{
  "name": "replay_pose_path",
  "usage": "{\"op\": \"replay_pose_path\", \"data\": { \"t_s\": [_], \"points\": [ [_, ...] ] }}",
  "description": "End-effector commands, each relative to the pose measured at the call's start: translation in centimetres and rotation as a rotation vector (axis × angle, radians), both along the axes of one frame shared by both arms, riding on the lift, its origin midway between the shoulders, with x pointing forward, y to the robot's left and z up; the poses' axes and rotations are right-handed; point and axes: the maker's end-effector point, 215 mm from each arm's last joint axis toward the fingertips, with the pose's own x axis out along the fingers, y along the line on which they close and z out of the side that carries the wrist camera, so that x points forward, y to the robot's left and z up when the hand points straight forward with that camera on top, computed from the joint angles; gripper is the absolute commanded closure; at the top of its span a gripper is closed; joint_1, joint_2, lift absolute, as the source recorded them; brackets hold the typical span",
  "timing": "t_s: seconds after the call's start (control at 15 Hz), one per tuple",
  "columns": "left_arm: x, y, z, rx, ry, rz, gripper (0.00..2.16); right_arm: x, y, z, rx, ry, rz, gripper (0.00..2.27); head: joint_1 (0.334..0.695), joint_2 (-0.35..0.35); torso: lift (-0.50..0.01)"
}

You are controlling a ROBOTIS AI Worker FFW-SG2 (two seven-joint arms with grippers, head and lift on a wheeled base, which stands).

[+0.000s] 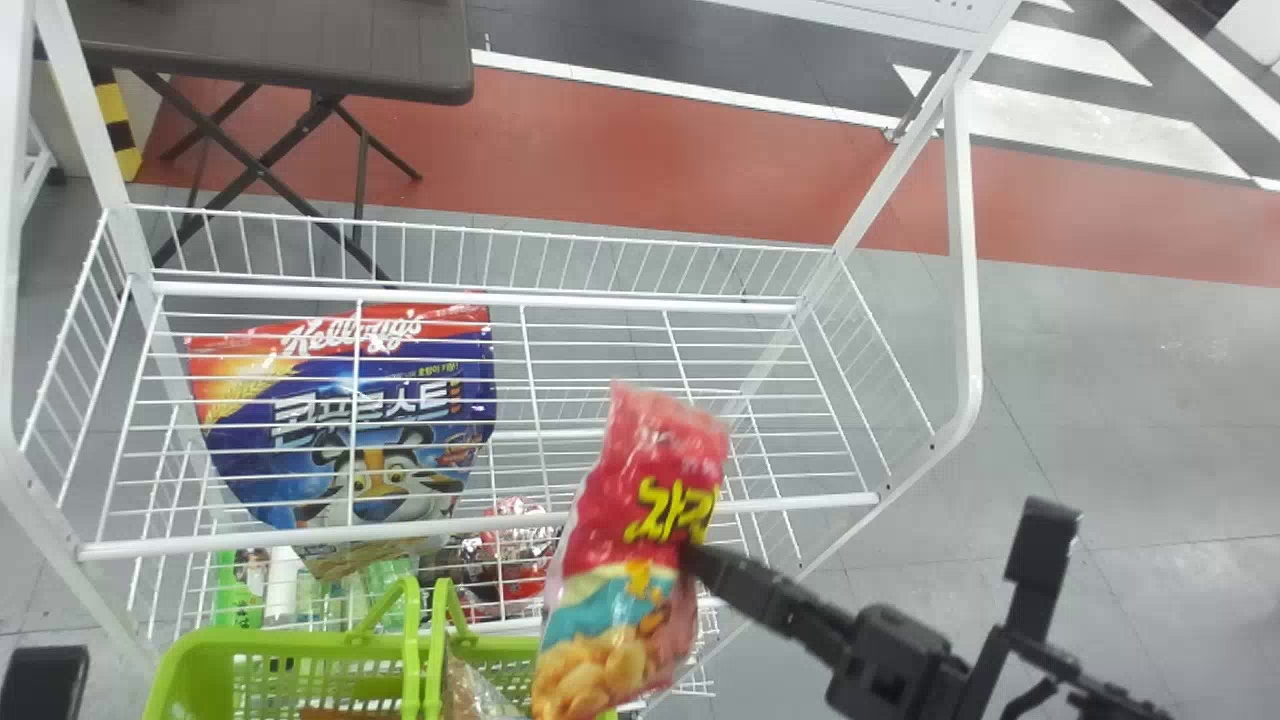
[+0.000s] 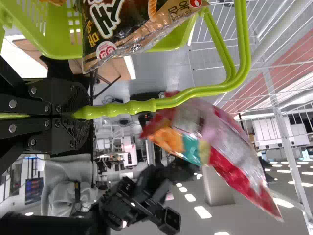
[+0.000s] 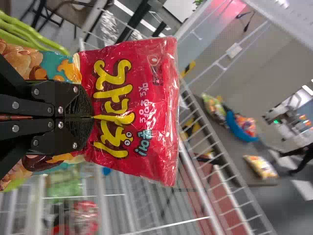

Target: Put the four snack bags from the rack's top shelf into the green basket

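head view: right claw [image 1: 702, 563] aslant

A red snack bag [image 3: 156, 88] with yellow lettering, a teal band and pictured golden pieces is hanging pinched around its middle, tilted, its printed-snack end lower and overlapping the right part of the basket's rim in the head view. The green basket [image 1: 290, 640], a slotted plastic one, is sitting at the rack's near side with its looped handles standing raised, while a glossy dark-brown snack bag [image 2: 132, 29] with white lettering is resting tilted inside.
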Motion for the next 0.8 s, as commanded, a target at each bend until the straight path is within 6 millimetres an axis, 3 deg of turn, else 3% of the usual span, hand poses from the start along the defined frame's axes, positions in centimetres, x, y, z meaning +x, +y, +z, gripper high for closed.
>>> {"op": "replay_pose_path", "data": {
  "t_s": [0.0, 0.2, 0.53, 0.6, 0.73],
  "points": [
    [0.1, -0.2, 0.2, -0.004, -0.006, -0.001, 2.15, -2.1, 1.2, -4.1, 0.007, 0.112, 0.032, 2.17, 0.695, -0.35, 0.0],
    [-0.1, -0.3, 0.3, -0.008, -0.003, -0.004, 2.15, -4.6, 3.6, -8.7, 0.031, 0.224, 0.092, 2.17, 0.695, -0.35, 0.0],
    [-0.3, -0.9, 0.6, -0.009, -0.013, -0.018, 2.15, -9.6, 11.2, -9.2, 0.173, 0.368, 0.251, 2.17, 0.695, -0.35, 0.0],
    [-0.6, -0.9, 0.6, -0.009, -0.008, -0.019, 2.14, -10.4, 11.9, -9.1, 0.188, 0.391, 0.275, 2.17, 0.695, -0.35, 0.0],
    [-0.7, -0.8, 0.7, -0.009, -0.009, -0.018, 2.15, -10.8, 11.4, -10.2, 0.15, 0.415, 0.275, 2.17, 0.695, -0.35, 0.0]
  ]
}}
